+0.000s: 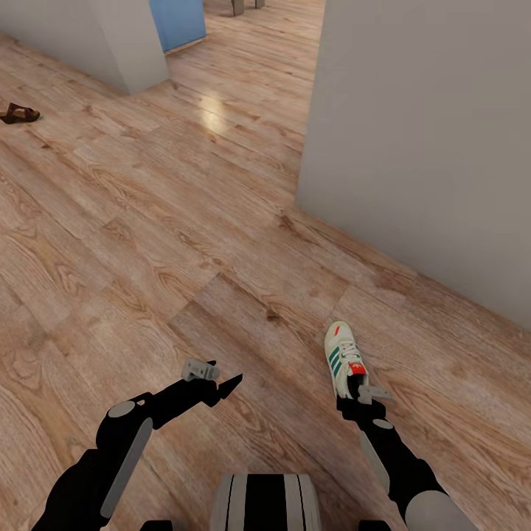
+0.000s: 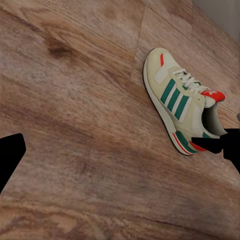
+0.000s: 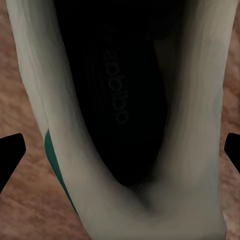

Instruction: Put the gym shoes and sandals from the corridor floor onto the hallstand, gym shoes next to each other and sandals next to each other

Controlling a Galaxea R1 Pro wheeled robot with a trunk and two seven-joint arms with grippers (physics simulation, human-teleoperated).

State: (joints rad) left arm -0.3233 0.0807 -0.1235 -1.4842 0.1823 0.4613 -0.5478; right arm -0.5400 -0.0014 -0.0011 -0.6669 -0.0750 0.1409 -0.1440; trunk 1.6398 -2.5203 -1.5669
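Note:
One gym shoe (image 1: pixel 344 358), white with green stripes and a red heel tab, lies on the corridor floor (image 1: pixel 184 221) with its toe pointing away from me. My right gripper (image 1: pixel 359 389) is at its heel. In the right wrist view the gripper (image 3: pixel 120 155) is open, its fingertips (image 3: pixel 11 157) straddling the shoe's heel opening (image 3: pixel 115 100). My left gripper (image 1: pixel 227 372) hovers open and empty over bare planks to the shoe's left; its camera looks across at the same gym shoe (image 2: pixel 180 102). One dark brown sandal (image 1: pixel 19 114) lies far off at the left. The hallstand is out of view.
A pale grey wall (image 1: pixel 428 133) runs along the right, its corner close beyond the shoe. Another wall corner (image 1: pixel 125 44) and a blue panel (image 1: pixel 177 21) stand at the back left. Open wood flooring stretches between them.

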